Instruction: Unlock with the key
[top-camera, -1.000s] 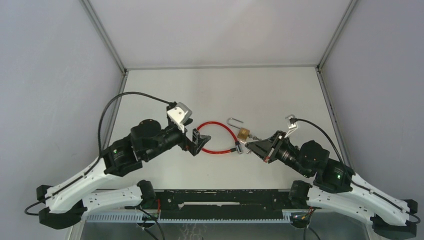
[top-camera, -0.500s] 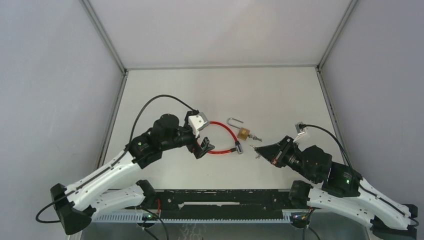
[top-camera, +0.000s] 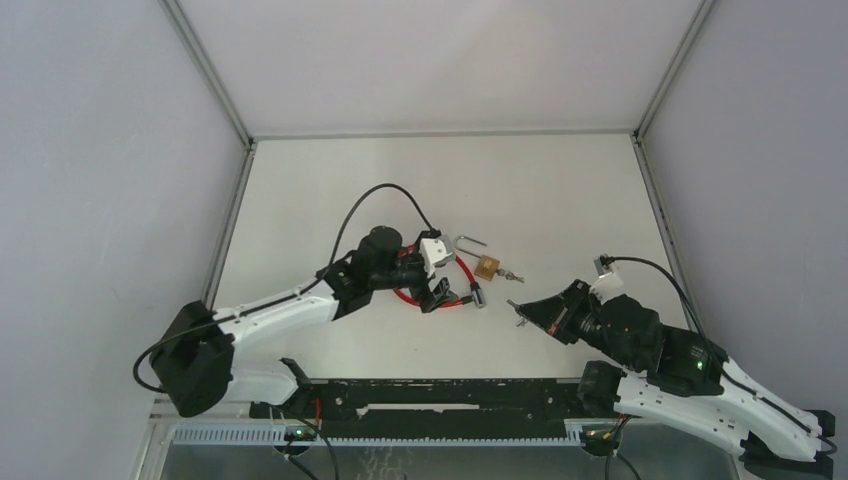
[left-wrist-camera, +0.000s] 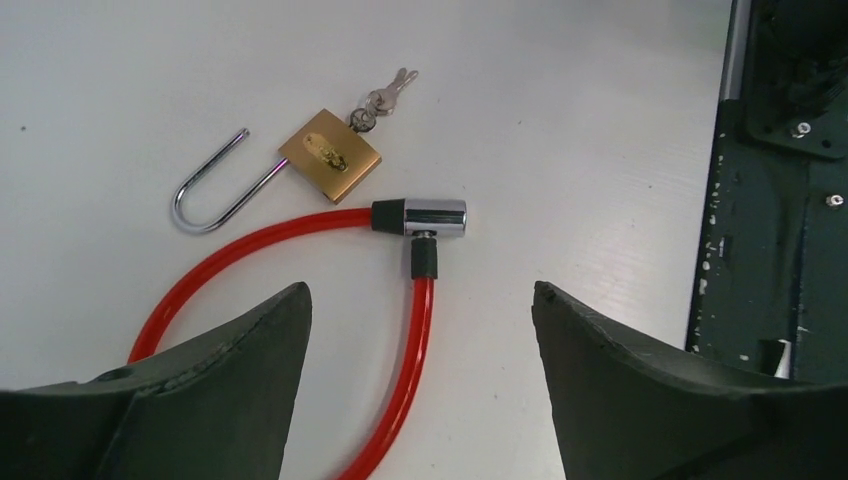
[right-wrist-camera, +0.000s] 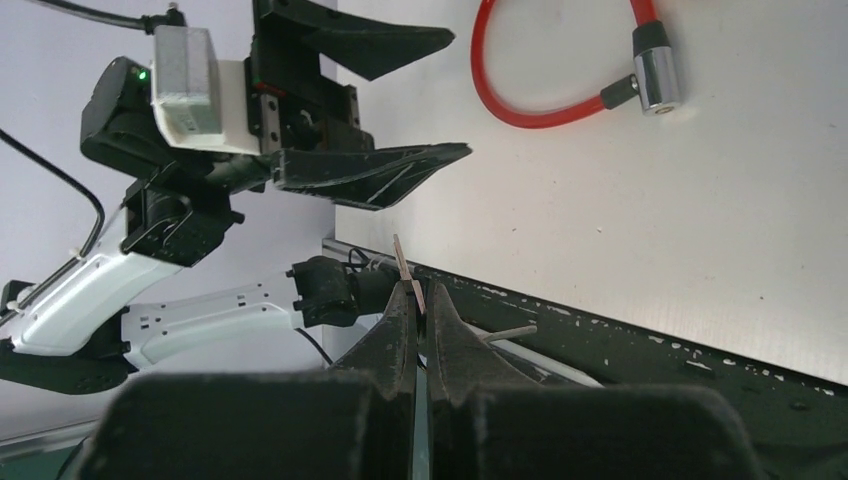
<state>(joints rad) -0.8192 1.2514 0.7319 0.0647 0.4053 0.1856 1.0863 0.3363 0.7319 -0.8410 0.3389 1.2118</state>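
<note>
Red cable (left-wrist-camera: 415, 330) lies mid-frame beside brass padlock (left-wrist-camera: 330, 155); left fingers (left-wrist-camera: 230, 370) spread open above it, right fingers (right-wrist-camera: 390, 345) closed on a key (right-wrist-camera: 402, 263)

The padlock (left-wrist-camera: 330, 155) has a brushed brass body and a polished steel shackle (left-wrist-camera: 208, 195). The cable (left-wrist-camera: 250, 245) is glossy red plastic with a chrome head (left-wrist-camera: 437, 215). The desk (left-wrist-camera: 600, 120) is matt white.

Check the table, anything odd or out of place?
Only the brass padlock: it lies with its shackle swung open and keys still in its keyhole, beside the red cable lock, whose loop looks still closed at the chrome head. The right gripper pinches a separate key. Nothing spilled or broken.
</note>
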